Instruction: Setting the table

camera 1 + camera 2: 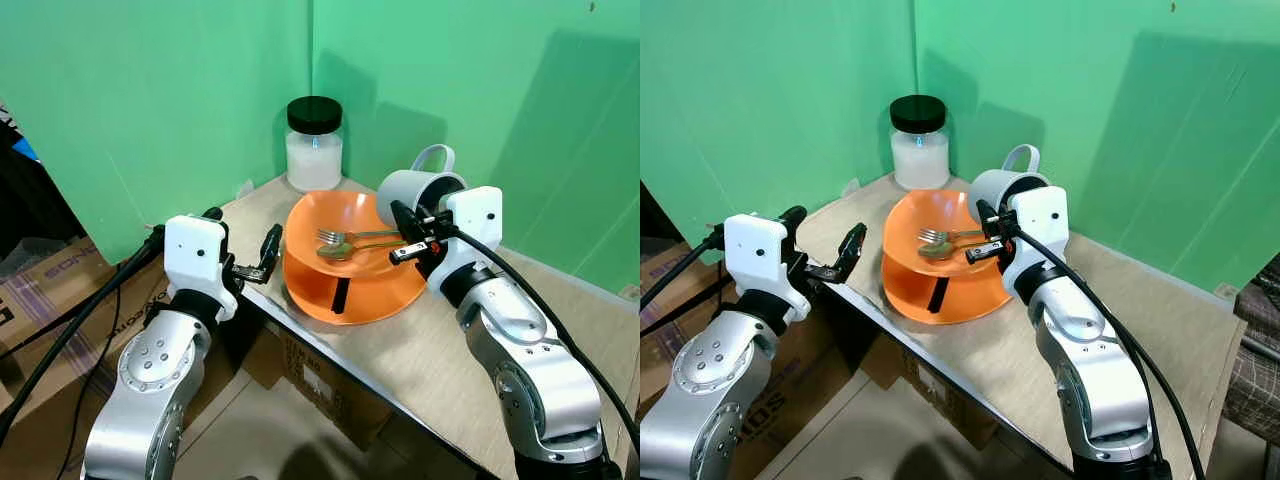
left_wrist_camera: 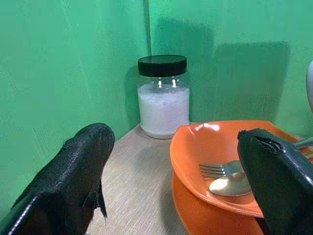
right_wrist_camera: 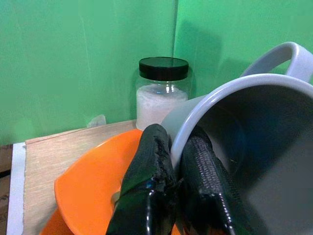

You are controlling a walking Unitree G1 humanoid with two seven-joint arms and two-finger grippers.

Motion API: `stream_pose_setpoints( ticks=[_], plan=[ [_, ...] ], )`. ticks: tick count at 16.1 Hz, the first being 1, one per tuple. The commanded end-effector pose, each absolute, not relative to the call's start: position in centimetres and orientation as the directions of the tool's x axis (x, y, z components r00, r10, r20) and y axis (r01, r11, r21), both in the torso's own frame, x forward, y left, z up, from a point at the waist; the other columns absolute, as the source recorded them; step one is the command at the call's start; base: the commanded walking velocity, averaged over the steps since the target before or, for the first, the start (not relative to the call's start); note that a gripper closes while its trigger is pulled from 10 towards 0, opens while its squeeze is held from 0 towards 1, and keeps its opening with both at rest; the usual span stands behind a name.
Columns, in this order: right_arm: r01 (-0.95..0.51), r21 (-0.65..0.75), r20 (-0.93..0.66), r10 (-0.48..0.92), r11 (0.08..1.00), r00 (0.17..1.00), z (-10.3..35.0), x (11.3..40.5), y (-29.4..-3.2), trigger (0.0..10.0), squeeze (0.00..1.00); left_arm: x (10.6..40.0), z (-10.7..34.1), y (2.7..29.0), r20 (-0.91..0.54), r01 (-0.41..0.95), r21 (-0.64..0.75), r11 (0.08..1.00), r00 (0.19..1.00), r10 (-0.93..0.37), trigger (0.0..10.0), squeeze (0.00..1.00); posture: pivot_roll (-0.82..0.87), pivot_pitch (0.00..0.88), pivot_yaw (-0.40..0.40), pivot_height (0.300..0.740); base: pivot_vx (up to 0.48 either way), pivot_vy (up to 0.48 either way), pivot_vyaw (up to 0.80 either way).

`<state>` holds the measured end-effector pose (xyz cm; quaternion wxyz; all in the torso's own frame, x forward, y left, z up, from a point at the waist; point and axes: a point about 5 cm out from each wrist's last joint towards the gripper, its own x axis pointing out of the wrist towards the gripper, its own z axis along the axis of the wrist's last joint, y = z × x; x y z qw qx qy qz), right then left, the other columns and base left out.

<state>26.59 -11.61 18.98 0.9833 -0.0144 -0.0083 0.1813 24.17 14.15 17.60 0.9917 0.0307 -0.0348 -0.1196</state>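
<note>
Two stacked orange bowls (image 1: 345,285) sit on the wooden table (image 1: 430,345), the upper one tilted. A fork (image 1: 335,237) and a spoon (image 1: 345,250) lie in the upper bowl. My right gripper (image 1: 398,212) is shut on the rim of a pale grey mug (image 1: 415,190), held on its side over the bowls' right edge. The right wrist view shows its fingers (image 3: 151,161) pinching the mug (image 3: 254,147) wall. My left gripper (image 1: 242,232) is open at the table's left edge, just left of the bowls (image 2: 220,161), holding nothing.
A glass jar (image 1: 314,145) of white grains with a black lid stands in the far corner. Green screens meet in a corner behind the table. The table's front edge runs diagonally. Cardboard boxes (image 1: 40,290) lie on the floor to the left.
</note>
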Motion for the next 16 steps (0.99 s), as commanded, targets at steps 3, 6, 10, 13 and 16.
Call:
stream_pose_setpoints(
  ticks=[3,6,10,13,16],
  plan=[
    [-0.347,-0.032,0.037,0.348,0.937,0.937,19.48,26.33,-11.77,10.0,0.00,24.18,17.56,13.91,0.052,0.258,0.067,0.964,0.964,-0.262,10.0,0.00,-0.07,0.000,0.027,0.740,0.000,0.000,0.00],
    [-0.348,-0.031,0.035,0.349,0.937,0.936,19.46,26.34,-11.68,10.0,0.00,24.18,17.64,13.88,0.051,0.266,0.068,0.962,0.962,-0.269,10.0,0.00,-0.07,0.000,0.029,0.740,0.000,0.000,0.00],
    [-0.347,-0.029,0.035,0.348,0.937,0.937,19.44,26.36,-11.62,10.0,0.00,24.17,17.73,13.80,0.053,0.272,0.066,0.960,0.960,-0.275,10.0,0.00,-0.07,0.000,0.030,0.740,0.000,0.000,0.00],
    [-0.350,-0.028,0.035,0.351,0.936,0.936,19.42,26.38,-11.60,10.0,0.00,24.19,17.74,13.74,0.052,0.275,0.067,0.959,0.959,-0.279,10.0,0.00,-0.07,0.000,0.029,0.740,-0.262,0.000,0.00],
    [-0.352,-0.026,0.035,0.353,0.936,0.935,19.41,26.38,-11.57,10.0,0.00,24.22,17.77,13.73,0.053,0.276,0.067,0.959,0.959,-0.279,10.0,0.00,-0.07,0.000,0.029,0.740,-0.262,0.000,0.00]
  ],
)
